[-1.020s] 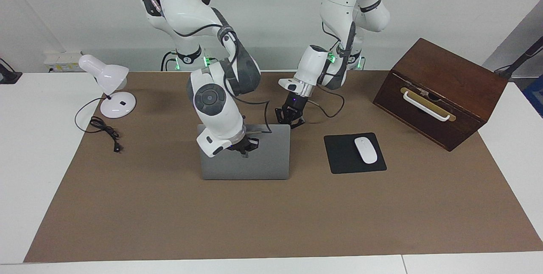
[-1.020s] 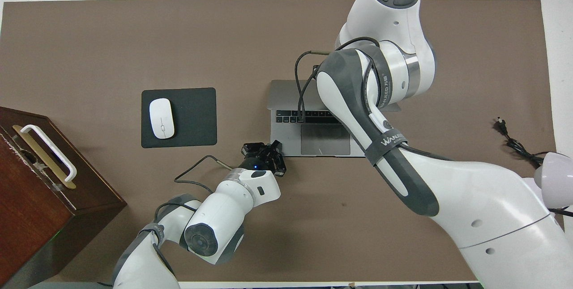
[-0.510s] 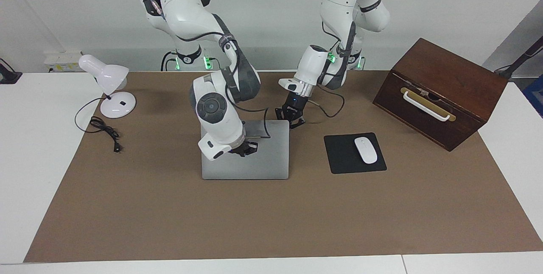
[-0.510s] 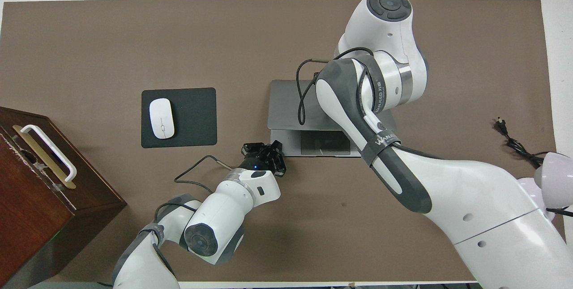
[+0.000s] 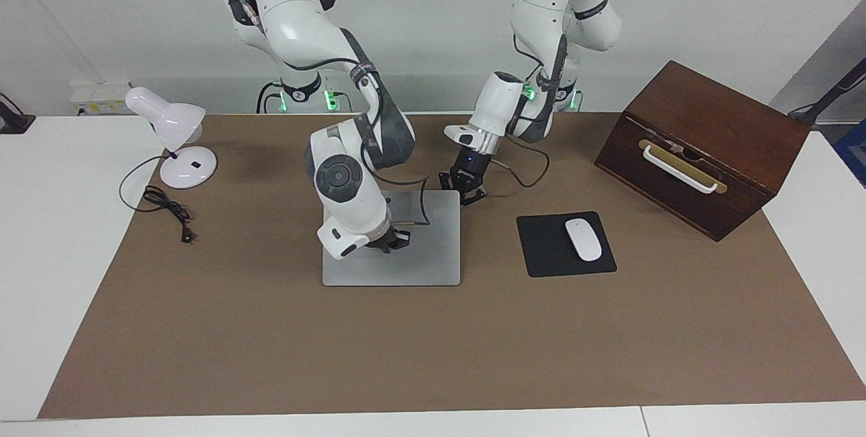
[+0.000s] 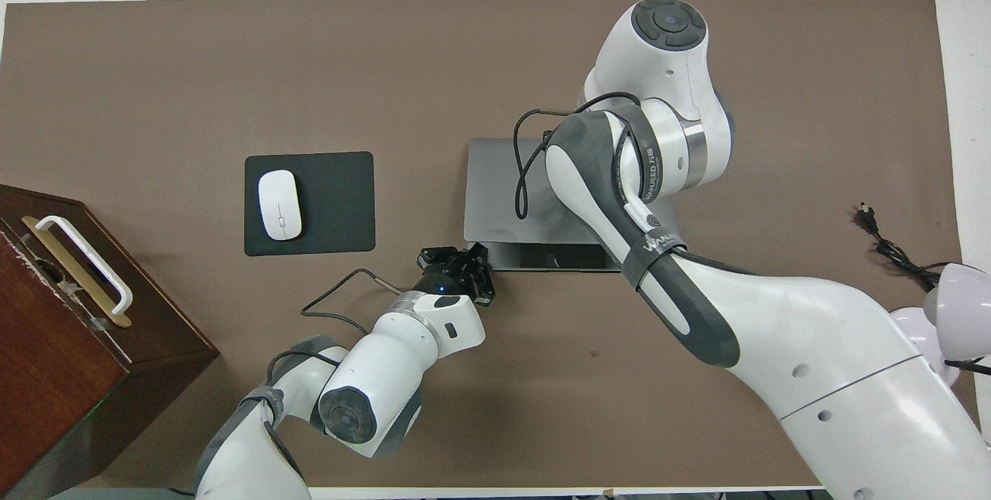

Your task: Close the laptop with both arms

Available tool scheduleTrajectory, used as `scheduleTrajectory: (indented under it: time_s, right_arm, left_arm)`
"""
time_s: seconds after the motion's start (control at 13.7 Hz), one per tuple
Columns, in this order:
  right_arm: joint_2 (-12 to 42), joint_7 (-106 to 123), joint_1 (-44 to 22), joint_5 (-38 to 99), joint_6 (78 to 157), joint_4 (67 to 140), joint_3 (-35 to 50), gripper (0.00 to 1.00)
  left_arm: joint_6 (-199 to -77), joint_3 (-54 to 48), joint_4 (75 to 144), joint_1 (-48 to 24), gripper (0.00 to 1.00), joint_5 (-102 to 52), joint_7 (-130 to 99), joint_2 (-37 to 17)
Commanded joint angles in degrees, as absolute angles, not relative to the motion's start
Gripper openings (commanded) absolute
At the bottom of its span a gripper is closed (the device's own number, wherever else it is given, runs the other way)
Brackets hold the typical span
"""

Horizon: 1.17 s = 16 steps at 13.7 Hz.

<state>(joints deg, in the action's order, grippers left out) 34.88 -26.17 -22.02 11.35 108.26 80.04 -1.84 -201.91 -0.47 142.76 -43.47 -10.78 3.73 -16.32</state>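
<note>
Silver-grey metal marks the laptop (image 5: 392,241), which lies on the brown mat (image 5: 433,342) in the middle of the bench (image 5: 54,234), its lid lowered almost flat. In the facing view the right hand (image 5: 391,241) rests on the lid with its fingertips shut together, gripping nothing. The left hand (image 5: 465,188) sits at the laptop's corner nearest the robots, toward the left arm's end of the bench, also shut and empty; whether it touches the metal I cannot tell. A black mouse pad (image 5: 541,247) with a white mouse (image 5: 583,239) lies beside the laptop, toward the left arm's end.

From overhead, the lid of the laptop (image 6: 495,190) covers most of the base, and only a narrow strip with the trackpad shows at the edge nearest the robots. The right arm's links hide its own hand. The left hand (image 6: 457,268) is at the near corner of the base, fingertips together.
</note>
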Motion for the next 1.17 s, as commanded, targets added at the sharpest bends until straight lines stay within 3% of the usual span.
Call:
scheduleTrajectory:
  time_s: [0.0, 1.09]
  right_arm:
    - [33.40, -24.43, -21.62, 13.01, 110.92, 83.67, -1.32, 0.00]
    - [33.75, -24.52, -21.88, 13.10, 114.60, 86.04, -1.32, 0.00]
  left_arm:
    - [-200.83, 0.62, 146.07, -44.12, 0.00, -10.99, 4.83, -17.05]
    - [-200.83, 0.62, 145.99, -44.12, 0.00, -11.07, 4.83, -17.05]
